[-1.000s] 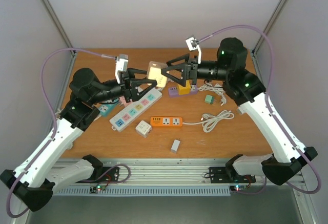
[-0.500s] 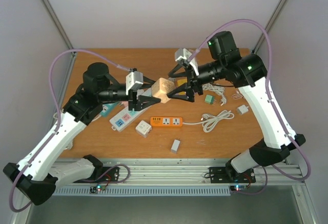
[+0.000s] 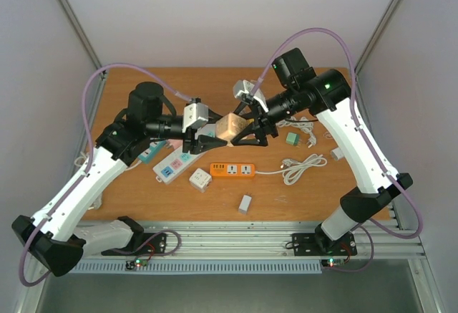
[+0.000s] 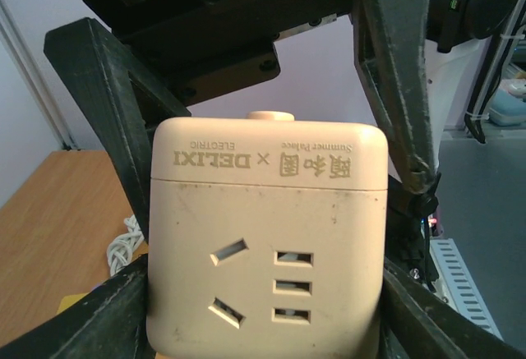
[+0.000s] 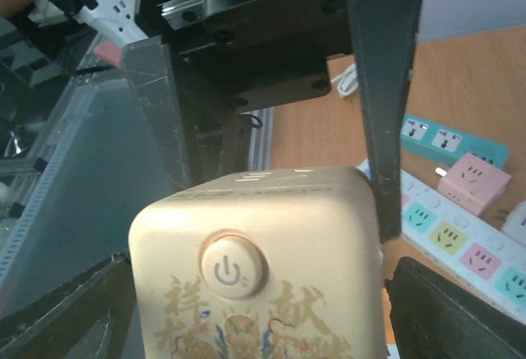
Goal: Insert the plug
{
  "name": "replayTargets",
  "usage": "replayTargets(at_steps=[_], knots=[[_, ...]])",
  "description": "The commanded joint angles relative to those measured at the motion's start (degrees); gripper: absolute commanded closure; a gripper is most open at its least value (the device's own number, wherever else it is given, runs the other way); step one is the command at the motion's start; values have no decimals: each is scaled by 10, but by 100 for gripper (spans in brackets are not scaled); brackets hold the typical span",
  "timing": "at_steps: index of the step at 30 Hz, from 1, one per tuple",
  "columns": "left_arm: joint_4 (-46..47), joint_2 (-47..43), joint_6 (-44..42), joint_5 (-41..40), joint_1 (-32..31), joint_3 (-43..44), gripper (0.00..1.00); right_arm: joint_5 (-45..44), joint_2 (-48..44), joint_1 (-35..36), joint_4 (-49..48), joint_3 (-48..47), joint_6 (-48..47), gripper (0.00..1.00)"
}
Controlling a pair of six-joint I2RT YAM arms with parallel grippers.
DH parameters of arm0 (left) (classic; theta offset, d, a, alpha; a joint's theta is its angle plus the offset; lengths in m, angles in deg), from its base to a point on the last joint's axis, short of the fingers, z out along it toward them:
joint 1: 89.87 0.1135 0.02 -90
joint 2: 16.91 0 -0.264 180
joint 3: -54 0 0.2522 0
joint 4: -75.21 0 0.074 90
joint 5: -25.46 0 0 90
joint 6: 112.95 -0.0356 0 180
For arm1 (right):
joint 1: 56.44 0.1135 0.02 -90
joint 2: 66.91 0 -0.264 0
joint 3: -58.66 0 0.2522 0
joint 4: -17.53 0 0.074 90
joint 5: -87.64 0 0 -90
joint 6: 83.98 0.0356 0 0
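Two claws meet at cube socket, aloft above white power strip's far end. Left claw pinches it; right claw straddles it, spread. Handover step, by my reading. Next, right must close squarely.

Cube socket reads "DELIXI ELECTRIC"; its button bears a power sign.

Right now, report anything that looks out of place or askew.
The beige DELIXI cube socket is off the table, held in mid-air by the left end effector while the open right end effector straddles it. Otherwise nothing looks damaged or spilled.
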Motion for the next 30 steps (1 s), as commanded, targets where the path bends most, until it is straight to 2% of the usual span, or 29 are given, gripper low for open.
replayTargets(at_steps=[1,5,8,12,15,22,24,27,30], knots=[[65,3,42,27,1,6,61,36,-2,7,19,8,-36,16],[88,9,94,25,1,2,61,41,-22,7,4,38,-41,12],[70,20,127,29,2,16,60,37,-42,7,-22,66,-35,11],[41,37,148,38,2,32,59,29,-70,7,-66,105,-19,18],[29,39,154,36,3,31,59,18,-85,7,-86,125,-13,20],[18,40,145,52,3,28,59,0,-85,7,-83,122,-9,17],[19,39,143,52,3,25,59,-3,-82,7,-82,122,-9,21],[21,38,142,53,3,25,59,-8,-78,7,-82,121,-6,32],[25,37,149,47,3,25,55,-13,-71,7,-85,117,0,47]])
